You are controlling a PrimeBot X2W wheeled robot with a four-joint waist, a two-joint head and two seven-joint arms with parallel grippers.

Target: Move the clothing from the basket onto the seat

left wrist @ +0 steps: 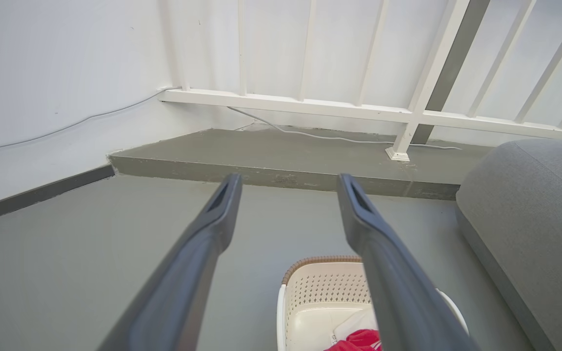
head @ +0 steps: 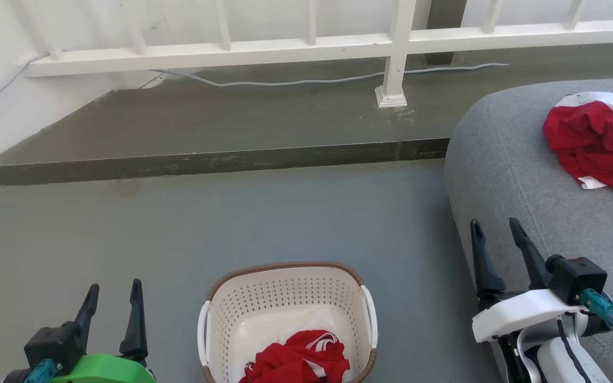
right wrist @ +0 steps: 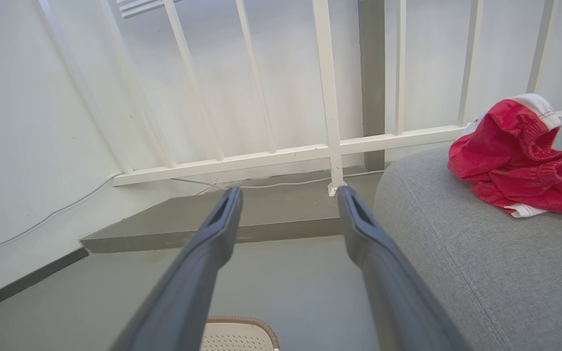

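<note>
Hanging at seven o'clock, the left tool [head: 115, 285] has its fingers spread and empty, just beside the basket [head: 285, 298] at six, probably poised to dip in. A crumpled red garment [head: 298, 359] lies in the basket's bottom, waiting to be lifted. At four o'clock the right tool [head: 495, 222] hovers by the seat [head: 498, 159] edge, fingers apart, nothing held. Farther off at two, a second red garment [head: 594, 141] rests on the seat, so I'd judge the job half done. A white railing [head: 306, 48] stands at twelve.
</note>
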